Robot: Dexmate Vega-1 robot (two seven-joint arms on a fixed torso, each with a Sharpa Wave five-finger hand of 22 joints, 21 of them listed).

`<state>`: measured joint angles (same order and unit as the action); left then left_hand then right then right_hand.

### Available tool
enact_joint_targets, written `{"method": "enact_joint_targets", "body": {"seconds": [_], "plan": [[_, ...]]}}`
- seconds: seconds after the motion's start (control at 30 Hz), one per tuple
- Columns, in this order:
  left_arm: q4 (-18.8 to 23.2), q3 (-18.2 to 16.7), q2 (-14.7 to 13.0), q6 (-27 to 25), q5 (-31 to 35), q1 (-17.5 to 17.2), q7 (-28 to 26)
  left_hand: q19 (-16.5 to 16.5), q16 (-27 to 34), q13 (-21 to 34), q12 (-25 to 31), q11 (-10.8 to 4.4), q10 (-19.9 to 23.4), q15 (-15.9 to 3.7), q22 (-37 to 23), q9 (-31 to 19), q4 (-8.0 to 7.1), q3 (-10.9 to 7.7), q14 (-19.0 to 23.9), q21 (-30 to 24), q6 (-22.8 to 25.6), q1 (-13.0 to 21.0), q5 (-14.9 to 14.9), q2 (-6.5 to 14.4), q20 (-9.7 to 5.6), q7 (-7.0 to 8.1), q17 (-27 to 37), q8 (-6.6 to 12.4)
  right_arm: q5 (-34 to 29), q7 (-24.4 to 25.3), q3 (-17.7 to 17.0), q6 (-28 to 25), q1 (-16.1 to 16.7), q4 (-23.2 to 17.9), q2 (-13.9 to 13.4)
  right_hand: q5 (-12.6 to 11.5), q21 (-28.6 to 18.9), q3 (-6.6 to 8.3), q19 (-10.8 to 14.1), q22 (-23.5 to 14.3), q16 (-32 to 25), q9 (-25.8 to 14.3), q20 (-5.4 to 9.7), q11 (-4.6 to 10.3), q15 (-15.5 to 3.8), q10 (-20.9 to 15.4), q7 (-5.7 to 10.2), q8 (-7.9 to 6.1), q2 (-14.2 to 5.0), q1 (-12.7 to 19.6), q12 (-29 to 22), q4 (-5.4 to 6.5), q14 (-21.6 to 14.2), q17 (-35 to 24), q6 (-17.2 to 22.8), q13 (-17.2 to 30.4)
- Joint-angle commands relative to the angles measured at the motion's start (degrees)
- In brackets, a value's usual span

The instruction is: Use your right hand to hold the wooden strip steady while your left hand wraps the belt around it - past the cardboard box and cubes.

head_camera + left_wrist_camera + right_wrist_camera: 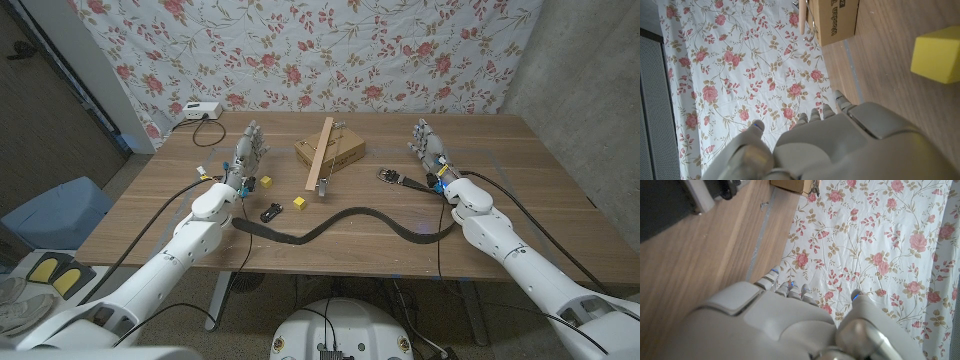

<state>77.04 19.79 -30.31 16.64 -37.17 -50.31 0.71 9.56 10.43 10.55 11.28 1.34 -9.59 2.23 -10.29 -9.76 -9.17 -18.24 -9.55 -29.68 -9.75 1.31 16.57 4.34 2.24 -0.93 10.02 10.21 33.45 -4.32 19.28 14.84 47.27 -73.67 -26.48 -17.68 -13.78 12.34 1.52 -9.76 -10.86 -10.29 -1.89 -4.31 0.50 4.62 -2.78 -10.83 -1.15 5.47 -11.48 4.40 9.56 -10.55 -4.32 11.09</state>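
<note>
We note no progress: left hand (pixel 247 152) and right hand (pixel 429 146) spread, holding nothing; wooden strip (pixel 323 152) leans on the cardboard box (pixel 335 152), belt (pixel 340 222) unwrapped.

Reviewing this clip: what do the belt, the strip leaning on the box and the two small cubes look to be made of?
Belt: dark, matte and limp, probably leather or a synthetic, with a metal-looking buckle.
Wooden strip: pale bare wood, straight and unpainted.
Cardboard box: plain brown card with black print.
Yellow cubes: evenly coloured, matte; foam, plastic or painted wood, unclear.
</note>
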Motion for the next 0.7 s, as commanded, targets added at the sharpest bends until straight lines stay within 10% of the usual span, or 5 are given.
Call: {"method": "enact_joint_targets", "body": {"seconds": [0.03, 0.7], "plan": [[4.48, -1.87, -1.0, -0.14, 1.49, -3.38, -2.44, 8.53, 0.39, 0.07, 0.23, 0.26, -15.52, 0.11, -0.31, -0.14, -0.07, -0.3, -14.45, -0.24, -13.86, 0.25, 0.23, 2.74, 0.09, 0.0, 0.3, 0.2, -9.21, -5.1, -5.63, -5.38, -0.23, -1.66, 4.51, -0.31, -0.13, 0.34, -0.3, -0.25, -0.19, -0.25, -0.45, 0.07, 0.12, 0.78, -0.15, -0.22, 0.2, 0.79, -0.08, -0.38, 1.17, -0.08, -0.52, 0.06], [9.25, -0.25, -0.69, -3.37, 4.27, -4.03, -5.88, 4.82, 1.58, 0.16, 1.74, 2.28, -10.72, 2.55, -0.28, -0.19, 0.35, 0.01, -9.32, -0.72, -10.87, 0.74, 0.45, 2.47, 1.74, 0.27, 0.28, 0.86, -16.16, -10.6, -12.34, -6.13, 2.88, -5.53, 4.95, -0.41, 0.12, 1.18, 1.77, -0.27, -0.8, -0.29, -0.99, -1.47, 3.13, -1.32, 0.13, -0.81, -0.06, 4.21, -0.69, -2.99, -1.24, -0.03, 1.15, 0.09]]}}
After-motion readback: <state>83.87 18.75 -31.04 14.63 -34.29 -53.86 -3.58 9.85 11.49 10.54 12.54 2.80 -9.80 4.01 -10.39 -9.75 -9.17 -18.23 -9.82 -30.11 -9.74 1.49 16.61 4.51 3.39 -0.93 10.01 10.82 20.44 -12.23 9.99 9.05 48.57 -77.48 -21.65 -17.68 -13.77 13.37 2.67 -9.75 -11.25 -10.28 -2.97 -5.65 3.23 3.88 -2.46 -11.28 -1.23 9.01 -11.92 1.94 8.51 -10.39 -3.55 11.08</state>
